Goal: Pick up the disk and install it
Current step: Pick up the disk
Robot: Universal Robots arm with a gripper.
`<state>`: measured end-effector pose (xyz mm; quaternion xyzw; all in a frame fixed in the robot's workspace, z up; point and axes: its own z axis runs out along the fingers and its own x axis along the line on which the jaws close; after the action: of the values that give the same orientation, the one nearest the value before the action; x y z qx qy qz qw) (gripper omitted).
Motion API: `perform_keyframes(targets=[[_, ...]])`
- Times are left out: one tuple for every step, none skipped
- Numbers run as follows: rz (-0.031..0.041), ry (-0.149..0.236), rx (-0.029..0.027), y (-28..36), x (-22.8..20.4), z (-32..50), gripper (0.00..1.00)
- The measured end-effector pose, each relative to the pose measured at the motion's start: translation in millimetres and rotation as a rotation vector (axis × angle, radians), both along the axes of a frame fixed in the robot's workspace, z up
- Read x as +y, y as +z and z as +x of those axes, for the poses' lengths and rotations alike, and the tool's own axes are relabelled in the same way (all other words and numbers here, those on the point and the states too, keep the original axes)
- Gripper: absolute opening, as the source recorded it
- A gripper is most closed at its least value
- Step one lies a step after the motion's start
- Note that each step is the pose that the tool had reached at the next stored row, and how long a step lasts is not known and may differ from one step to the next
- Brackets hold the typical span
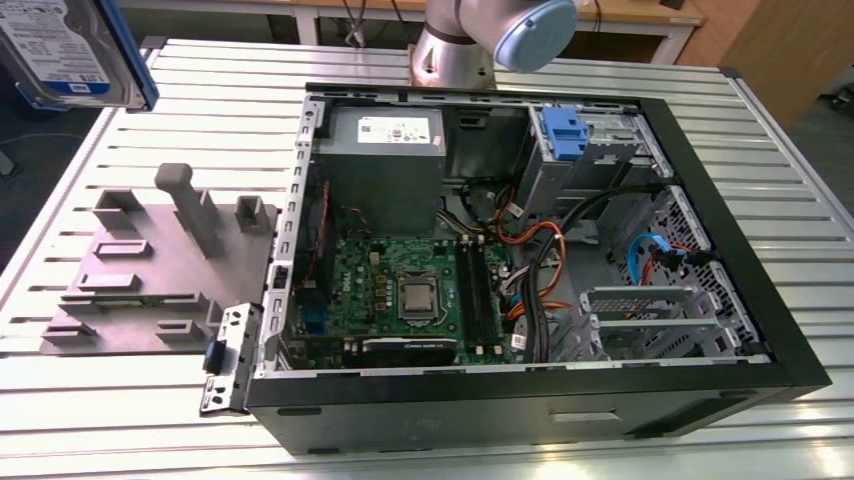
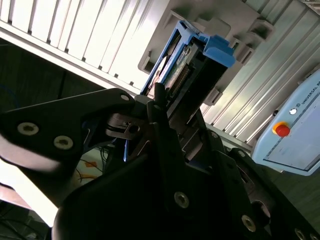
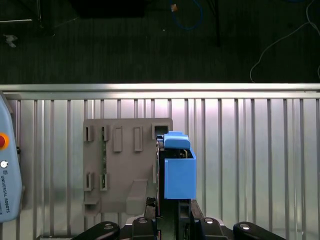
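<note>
The disk [image 1: 60, 50] is a silver-grey drive with a white-and-blue label and blue side rails. It hangs high at the exterior view's far left, above the table's back corner. In both wrist views my gripper [image 3: 167, 212] [image 2: 159, 112] is shut on it. The disk [image 3: 178, 167] stands edge-on out of the black fingers [image 3: 150, 220], with a blue rail facing the camera. In the second wrist view the disk [image 2: 192, 65] shows its connector end and blue rails. The open computer case [image 1: 534, 390] lies on the table to the exterior view's right of the disk.
A grey fixture plate [image 1: 147, 270] [image 3: 125, 170] with upright pegs lies on the slatted metal table [image 1: 400, 430], under the held disk. Inside the case are a power supply [image 1: 380, 165], a motherboard [image 1: 414, 290], cables and a blue bracket [image 1: 561, 135] at the drive bay. A teach pendant [image 3: 7, 175] rests nearby.
</note>
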<state>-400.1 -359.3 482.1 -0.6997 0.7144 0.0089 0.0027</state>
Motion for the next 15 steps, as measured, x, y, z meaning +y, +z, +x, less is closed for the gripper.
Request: perform_keyframes(targets=[[-0.0001, 0.0, 0.0001, 0.0, 0.0, 2.3, 0.35], [0.0, 0.0, 0.0001, 0.0, 0.0, 4.5, 0.35], [0.0, 0.0, 0.0, 0.0, 0.0, 6.5, 0.35], [0.0, 0.0, -0.0001, -0.1, 0.0, 8.2, 0.35], [0.0, 0.0, 0.0, 0.0, 0.0, 9.5, 0.35], [0.0, 0.0, 0.0, 0.0, 0.0, 9.7, 0.35], [0.0, 0.0, -0.0001, 0.0, 0.0, 9.7, 0.35], [0.0, 0.0, 0.0, 0.0, 0.0, 9.7, 0.35], [0.0, 0.0, -0.0001, 0.1, 0.0, 9.7, 0.35], [0.0, 0.0, 0.0, 0.6, 0.1, 9.7, 0.35], [0.0, 0.0, 0.0, 1.4, 0.1, 9.7, 0.35], [0.0, 0.0, 0.0, 2.3, 0.1, 9.8, 0.35], [0.0, 0.0, 0.0, 3.4, 0.2, 9.7, 0.35], [0.0, 0.0, -0.0001, 4.8, 0.3, 9.7, 0.35], [0.0001, 0.0, -0.0001, 6.4, 0.4, 9.7, 0.35]])
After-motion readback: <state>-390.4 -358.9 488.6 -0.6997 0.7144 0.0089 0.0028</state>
